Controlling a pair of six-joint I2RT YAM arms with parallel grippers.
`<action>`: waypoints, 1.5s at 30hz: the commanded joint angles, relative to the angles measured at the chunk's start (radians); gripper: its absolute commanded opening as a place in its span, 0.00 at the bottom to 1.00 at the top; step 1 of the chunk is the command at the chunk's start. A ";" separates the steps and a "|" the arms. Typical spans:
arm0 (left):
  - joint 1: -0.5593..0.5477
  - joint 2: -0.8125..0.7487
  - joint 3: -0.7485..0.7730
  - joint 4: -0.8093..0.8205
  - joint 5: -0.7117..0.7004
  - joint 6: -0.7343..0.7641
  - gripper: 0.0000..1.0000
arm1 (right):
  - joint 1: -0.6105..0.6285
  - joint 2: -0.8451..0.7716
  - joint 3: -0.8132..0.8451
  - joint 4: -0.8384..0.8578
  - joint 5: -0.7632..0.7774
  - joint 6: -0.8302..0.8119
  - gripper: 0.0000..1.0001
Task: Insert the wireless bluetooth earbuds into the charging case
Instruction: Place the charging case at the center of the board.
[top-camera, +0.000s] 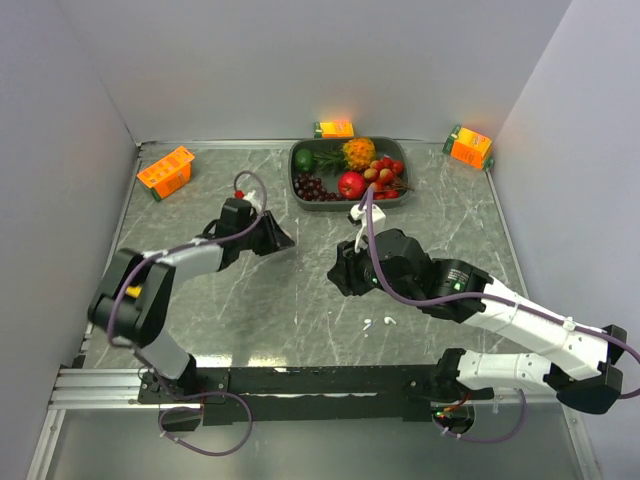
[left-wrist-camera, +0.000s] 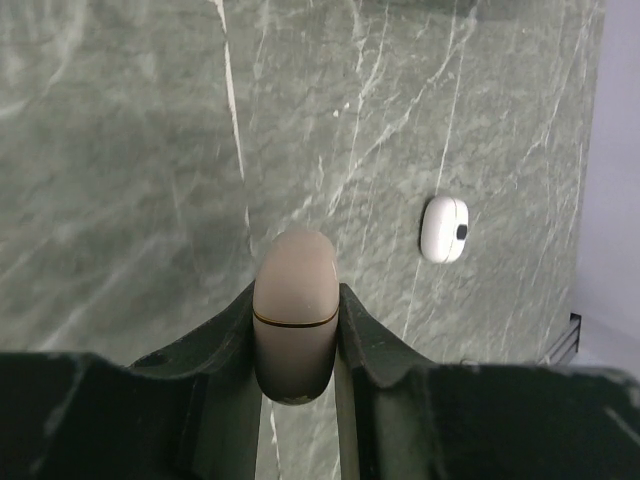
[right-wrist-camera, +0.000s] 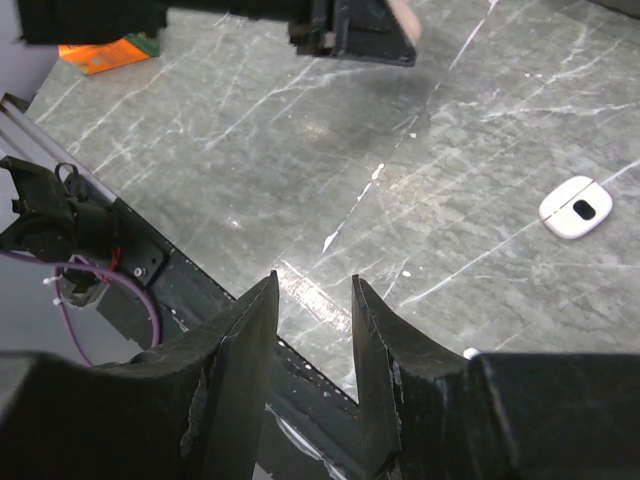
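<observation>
The left gripper (top-camera: 280, 239) is clamped on the closed case (left-wrist-camera: 295, 290). The right gripper (right-wrist-camera: 313, 290) has its jaws parted and holds nothing. The earbuds (top-camera: 388, 321) lie on the table (top-camera: 220, 310), at its five o'clock.

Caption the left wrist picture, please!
Left claw grips the beige charging case; a white case lies apart on the table.
</observation>
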 joint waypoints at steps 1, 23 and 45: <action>0.029 0.114 0.146 -0.041 0.134 0.014 0.02 | -0.013 -0.023 -0.008 0.057 -0.012 -0.005 0.43; 0.140 0.325 0.144 -0.125 0.252 0.019 0.33 | -0.041 -0.060 -0.026 0.059 -0.034 -0.015 0.48; 0.229 0.112 -0.002 -0.374 0.145 0.105 0.71 | -0.053 -0.068 -0.034 0.019 0.023 -0.016 0.52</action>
